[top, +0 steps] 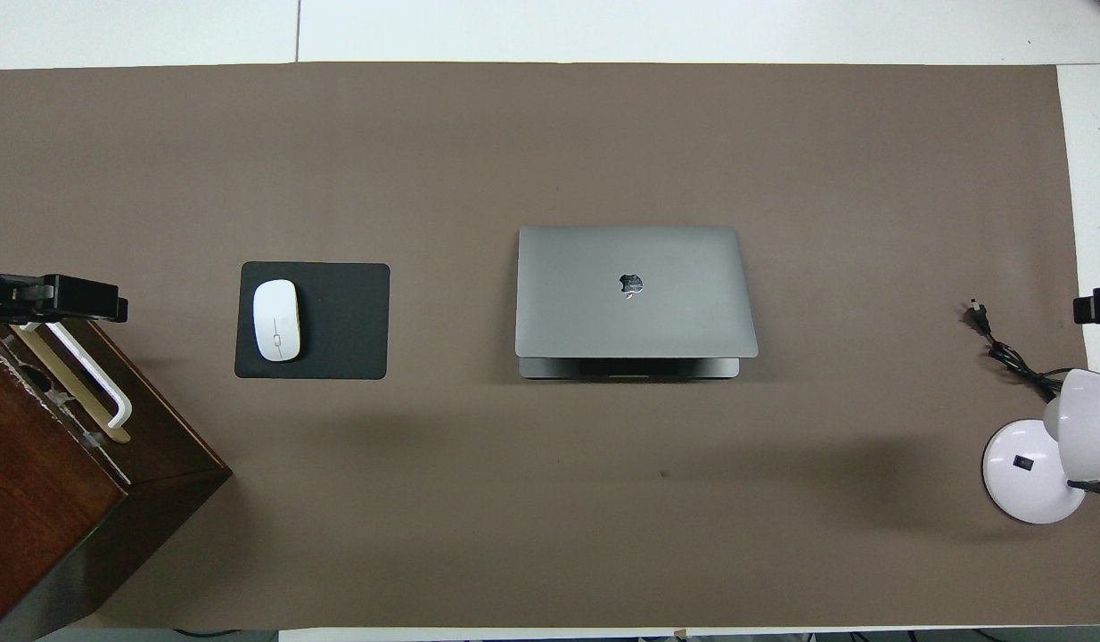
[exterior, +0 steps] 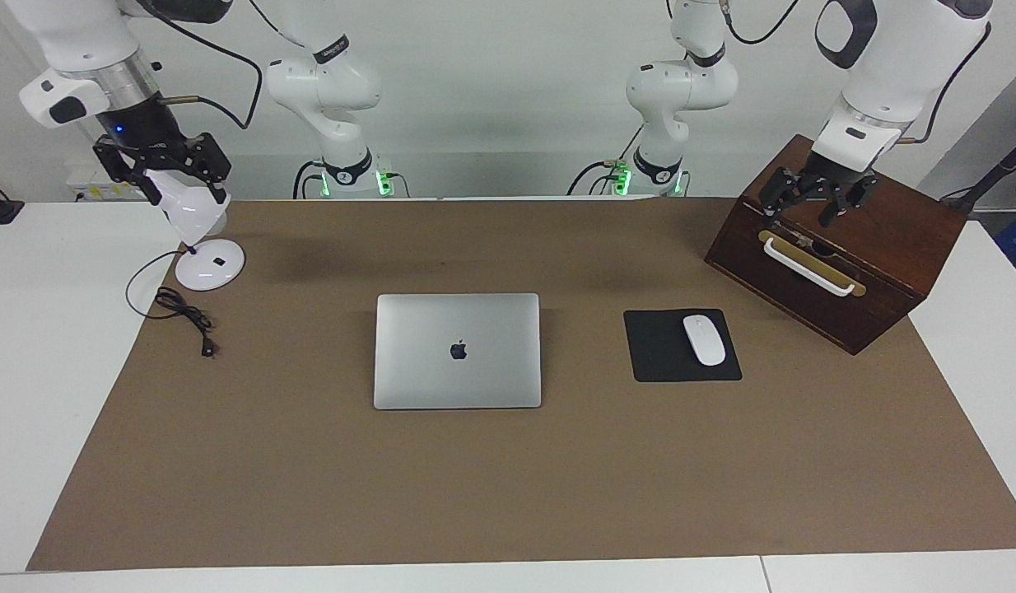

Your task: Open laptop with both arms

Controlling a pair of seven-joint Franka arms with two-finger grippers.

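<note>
Laptop point(exterior: 457, 351) partly open mid-mat, beside black mouse pad point(exterior: 682, 345) (white mouse point(exterior: 703, 339) on it). Left gripper point(exterior: 811, 206) raised over wooden box point(exterior: 837, 247) at left arm's end, wrist angled down, fingers spread, holding nothing. Right gripper point(exterior: 164, 165) raised over desk lamp point(exterior: 202, 239) at right arm's end, nothing held; finger gap cannot be told. Both arms waiting.

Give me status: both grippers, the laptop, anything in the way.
Left gripper open, over the wooden box. Right gripper raised over the lamp. Laptop partly open, mid-table, untouched. Nothing on its lid.
</note>
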